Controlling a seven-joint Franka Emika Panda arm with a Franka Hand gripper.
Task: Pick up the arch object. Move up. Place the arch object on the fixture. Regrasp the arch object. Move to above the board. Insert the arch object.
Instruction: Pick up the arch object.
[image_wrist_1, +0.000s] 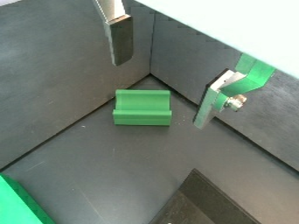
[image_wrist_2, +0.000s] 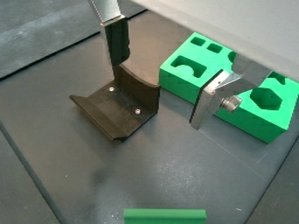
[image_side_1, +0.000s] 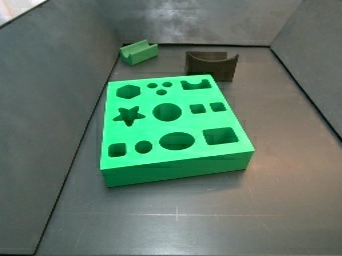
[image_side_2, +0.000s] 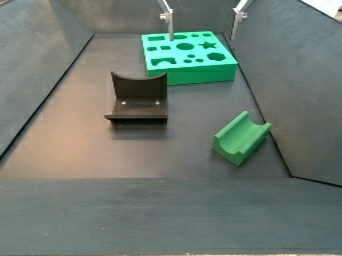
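Gripper: the gripper (image_wrist_1: 163, 74) hangs high above the floor, over the space between the arch object and the fixture. In a side view only the tips of the two fingers (image_side_2: 167, 17) show at the upper border of the picture, above the far end of the board.

Fingers: they stand wide apart and hold nothing. Both wrist views show the two flat silver plates with dark pads and only open space between them.

Arch object: the arch object (image_wrist_1: 142, 108) lies on the floor (image_wrist_1: 105, 166) near a corner of the enclosure, just beside one wall (image_wrist_1: 211, 61). In a side view the arch object (image_side_2: 241, 136) lies near the side wall, with its channel open toward up. It is well apart from the fixture and from the board.

Fixture: the fixture (image_wrist_2: 117, 105) is dark, with a curved back part on a base plate. It stands on the floor near the board, off to one side of the arch object, touching neither. In a side view the fixture (image_side_1: 210, 62) stands near the far wall, beyond the board.

Board: the board (image_side_1: 174, 125) lies flat in the middle part of the floor, with star, round, square and oval cutouts. In a wrist view, one part of the board (image_wrist_2: 193, 66) shows behind a finger.
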